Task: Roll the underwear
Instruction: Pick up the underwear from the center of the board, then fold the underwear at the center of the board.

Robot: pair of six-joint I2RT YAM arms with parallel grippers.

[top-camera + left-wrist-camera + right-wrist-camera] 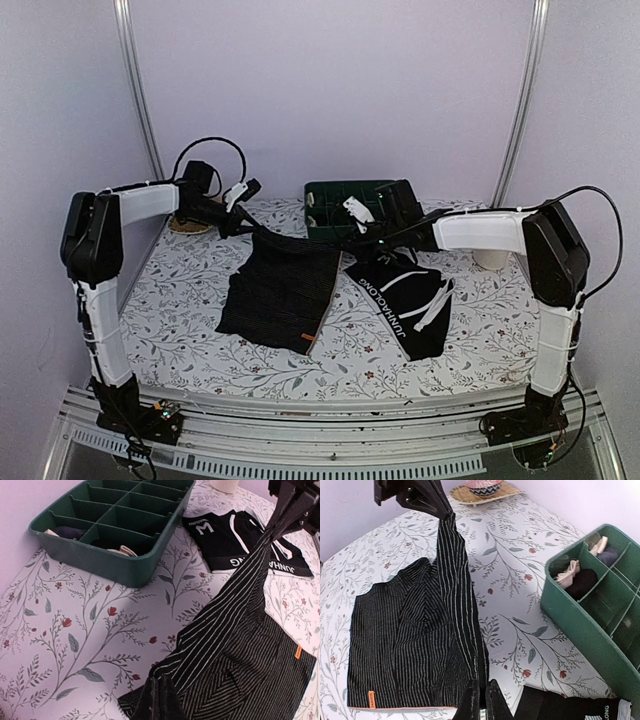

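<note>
Lab test booth: blank walls [330,90], alu frame [138,90].

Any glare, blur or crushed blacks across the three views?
Top external: soft, even light with a lilac cast and no glare; the pinstriped underwear reads as flat black. Left wrist: stripes are crisp mid-frame, fabric at the bottom edge is softer. Right wrist: sharp, with stripes and the orange tag clear; the right gripper shows only as a dark silhouette.

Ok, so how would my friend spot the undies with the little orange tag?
Look at the flowery table, then find the green tray at its far edge. Just in front and left of the tray, mid-table, lies the pinstriped underwear. It alone has thin stripes and an orange tag on its near corner; the other underwear to its right has big white letters instead.
</note>
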